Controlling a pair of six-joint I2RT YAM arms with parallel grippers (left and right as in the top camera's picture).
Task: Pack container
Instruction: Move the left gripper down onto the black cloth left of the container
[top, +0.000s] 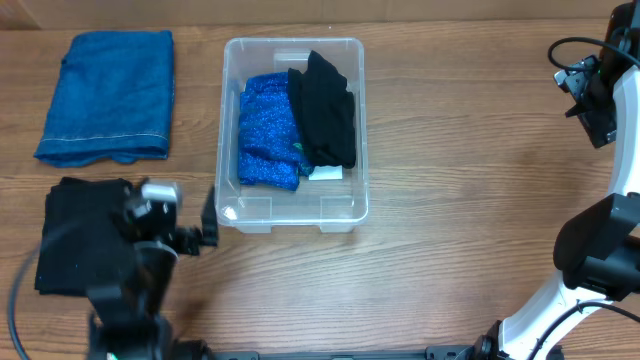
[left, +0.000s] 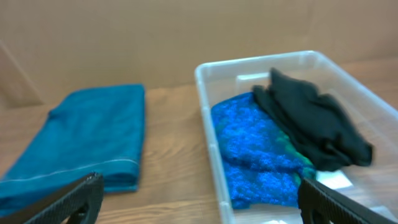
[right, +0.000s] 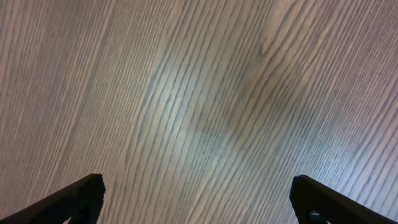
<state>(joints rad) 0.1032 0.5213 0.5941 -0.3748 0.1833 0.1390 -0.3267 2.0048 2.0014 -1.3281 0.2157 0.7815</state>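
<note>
Clear rectangular plastic container (top: 293, 212): see-thru, no tint; white label (top: 325, 173).
Crumpled bright-blue fabric (top: 268, 140): darker speckle, green at edge.
Bunched black cloth (top: 325, 120): plain.
Folded teal-blue towel (top: 108, 95): pale stitch line nr hem.
Flat black folded cloth (top: 65, 225): plain.
Desk (top: 460, 150): mid-brown wood grain.

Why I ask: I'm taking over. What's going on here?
Two robot arms are packing folded cloths into a clear container. It holds a blue patterned cloth and a black garment. A blue towel and a black cloth wait on the table. Both grippers are open and empty: the left gripper beside the container, the right gripper over bare wood.
</note>
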